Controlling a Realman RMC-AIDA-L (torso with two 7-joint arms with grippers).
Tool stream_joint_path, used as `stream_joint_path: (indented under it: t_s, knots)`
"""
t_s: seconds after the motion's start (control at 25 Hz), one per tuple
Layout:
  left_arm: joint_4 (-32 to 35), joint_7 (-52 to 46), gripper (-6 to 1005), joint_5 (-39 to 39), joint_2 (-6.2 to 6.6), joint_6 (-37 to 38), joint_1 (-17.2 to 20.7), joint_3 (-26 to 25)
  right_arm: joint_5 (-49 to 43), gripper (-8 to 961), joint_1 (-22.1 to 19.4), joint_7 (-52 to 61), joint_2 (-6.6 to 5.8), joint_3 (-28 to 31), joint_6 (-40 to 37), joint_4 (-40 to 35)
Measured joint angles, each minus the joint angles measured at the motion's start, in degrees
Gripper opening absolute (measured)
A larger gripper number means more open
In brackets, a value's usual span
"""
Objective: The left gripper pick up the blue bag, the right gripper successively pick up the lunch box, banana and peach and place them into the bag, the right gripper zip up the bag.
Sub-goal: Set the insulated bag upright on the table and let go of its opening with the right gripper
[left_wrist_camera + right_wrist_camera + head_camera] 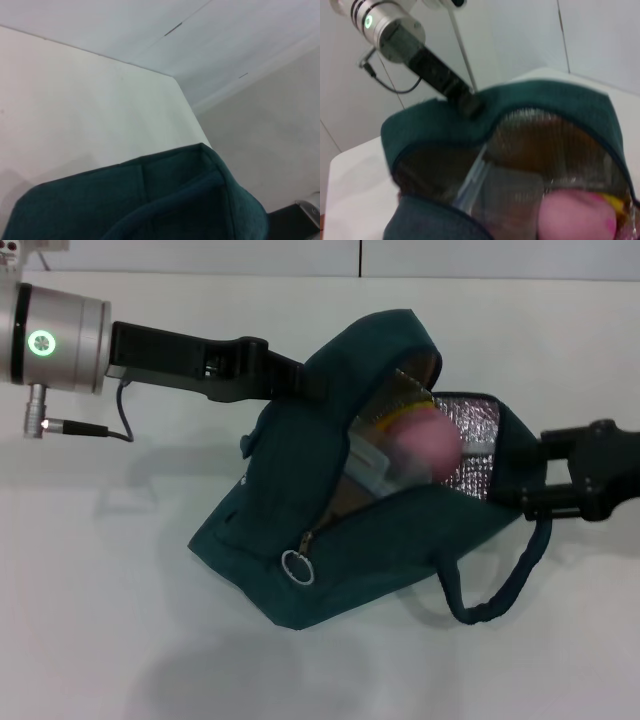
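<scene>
On the white counter, the blue bag sits in the middle with its mouth open toward 1 o'clock. The left tool comes in from 10 o'clock and is clenched on the bag's top edge, likely to keep the mouth wide. Inside, the pink peach rests on the lunch box, with a bit of yellow banana beside it. The right tool is moving at 3 o'clock by the rim; I cannot tell its grip. The zipper ring hangs at 6 o'clock, not yet pulled.
</scene>
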Motion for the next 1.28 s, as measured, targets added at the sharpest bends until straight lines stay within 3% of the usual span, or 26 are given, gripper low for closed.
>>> stream_joint_path:
  t_s: [0.16,0.36,0.48,0.68,0.92,1.28]
  knots:
    - [-0.07,-0.02,58,0.00,0.00,-0.11,0.18,-0.02,0.64,638,-1.72,-1.52,0.07,0.55,-0.20,0.00]
    - [-0.08,-0.19,58,0.03,-0.01,-0.10,0.24,-0.05,13.90,638,-4.23,-8.82,0.05,6.67,-3.28,-0.42]
    - [-0.14,-0.11,58,0.15,0.00,-0.12,0.35,-0.11,17.33,638,-4.40,-9.85,-0.36,11.39,-7.07,-0.56]
    - [-0.18,-0.10,58,0.14,0.00,-0.41,0.37,-0.12,12.18,638,-4.74,-9.16,-1.52,14.05,-10.51,0.32]
    - [-0.19,-0.16,58,0.14,0.00,-0.64,0.08,-0.10,2.76,638,-3.24,-9.18,-0.27,12.69,-9.72,5.82]
    - [-0.16,-0.27,58,0.14,0.00,-0.72,0.13,-0.11,1.24,639,4.22,-10.84,0.09,6.61,5.05,16.50]
